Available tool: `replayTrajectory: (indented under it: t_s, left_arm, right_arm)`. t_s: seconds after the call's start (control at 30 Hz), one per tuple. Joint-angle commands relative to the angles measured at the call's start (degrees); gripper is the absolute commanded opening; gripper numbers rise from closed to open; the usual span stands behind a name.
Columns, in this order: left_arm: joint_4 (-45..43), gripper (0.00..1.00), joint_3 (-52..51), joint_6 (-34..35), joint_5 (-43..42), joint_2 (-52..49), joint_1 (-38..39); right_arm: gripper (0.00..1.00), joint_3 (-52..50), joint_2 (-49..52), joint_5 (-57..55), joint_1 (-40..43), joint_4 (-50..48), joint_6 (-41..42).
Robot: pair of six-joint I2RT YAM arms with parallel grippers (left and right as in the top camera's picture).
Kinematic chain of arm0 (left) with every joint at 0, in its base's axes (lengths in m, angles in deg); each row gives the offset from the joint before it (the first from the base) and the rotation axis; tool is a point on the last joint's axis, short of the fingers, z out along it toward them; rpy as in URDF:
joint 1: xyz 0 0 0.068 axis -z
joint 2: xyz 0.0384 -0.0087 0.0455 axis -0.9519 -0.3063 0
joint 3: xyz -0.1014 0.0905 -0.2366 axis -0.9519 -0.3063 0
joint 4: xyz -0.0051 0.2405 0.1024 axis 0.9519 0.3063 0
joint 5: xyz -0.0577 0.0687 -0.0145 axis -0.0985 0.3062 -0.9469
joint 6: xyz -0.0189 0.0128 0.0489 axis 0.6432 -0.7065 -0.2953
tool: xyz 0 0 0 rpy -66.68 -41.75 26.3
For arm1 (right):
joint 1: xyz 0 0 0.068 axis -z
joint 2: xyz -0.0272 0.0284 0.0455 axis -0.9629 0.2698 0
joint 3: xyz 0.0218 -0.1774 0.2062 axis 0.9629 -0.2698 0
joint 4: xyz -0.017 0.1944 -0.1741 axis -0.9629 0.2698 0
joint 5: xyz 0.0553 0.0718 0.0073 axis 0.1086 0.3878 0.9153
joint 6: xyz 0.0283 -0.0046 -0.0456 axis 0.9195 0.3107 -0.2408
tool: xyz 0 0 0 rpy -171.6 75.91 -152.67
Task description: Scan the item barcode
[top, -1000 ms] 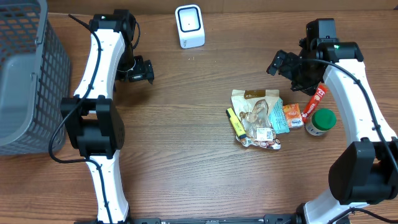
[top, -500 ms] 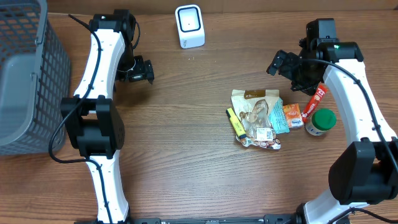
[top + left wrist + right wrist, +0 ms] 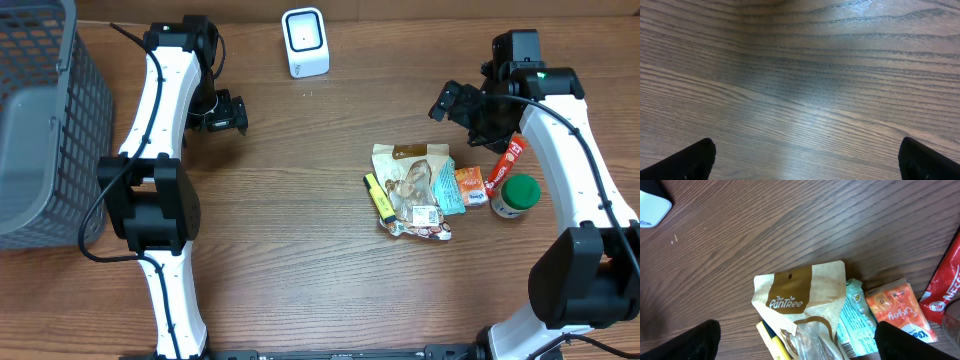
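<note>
Both grippers spread wide and empty above the wooden table (image 3: 300,270), with the items lying unheld.

The left gripper (image 3: 232,112) hangs over bare wood towards the far left, its jaws fully apart with nothing between them. The right gripper (image 3: 445,100), just as wide and also empty, sits above the far right part of the table, just beyond the pile. The pile lies right of centre, nearer the right edge. In it are a brown Pantree pouch (image 3: 408,165), a yellow marker (image 3: 378,197) against the pouch's left side, a teal packet (image 3: 447,185), an orange packet (image 3: 469,185), a red stick sachet (image 3: 506,163) and a green-lidded jar (image 3: 518,192). The white barcode scanner (image 3: 305,42) stands at the far edge near the middle, well apart from the pile. A grey mesh basket (image 3: 85,90) fills the far left corner.
</note>
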Motion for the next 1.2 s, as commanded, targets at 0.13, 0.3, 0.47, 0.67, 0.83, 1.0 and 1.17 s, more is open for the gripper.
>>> replayTrajectory:
  t_s: [0.13,0.3,0.47,0.67,0.83,1.0,1.17]
  left_arm:
    - [-0.1,1.0,0.7,-0.7,0.9,1.9,-0.2]
    - [-0.1,1.0,0.7,-0.7,0.9,1.9,-0.2]
    - [-0.1,1.0,0.7,-0.7,0.9,1.9,-0.2]
    - [-0.1,1.0,0.8,-0.7,0.9,1.9,-0.2]
    - [-0.1,1.0,0.8,-0.7,0.9,1.9,-0.2]
    - [-0.1,1.0,0.7,-0.7,0.9,1.9,-0.2]
    - [-0.1,1.0,0.7,-0.7,0.9,1.9,-0.2]
  right_arm:
    - [1.0,0.7,-1.0,-0.2,0.1,-0.3,0.2]
    - [1.0,0.7,-1.0,-0.2,0.1,-0.3,0.2]
    - [1.0,0.7,-1.0,-0.2,0.1,-0.3,0.2]
    - [1.0,0.7,-0.7,-0.2,0.1,-0.3,0.2]
    - [1.0,0.4,-2.2,-0.2,0.0,-0.3,0.2]
    - [1.0,0.4,-10.7,-0.2,-3.5,-0.3,0.2]
    - [1.0,0.4,-19.7,-0.2,-7.5,-0.3,0.2]
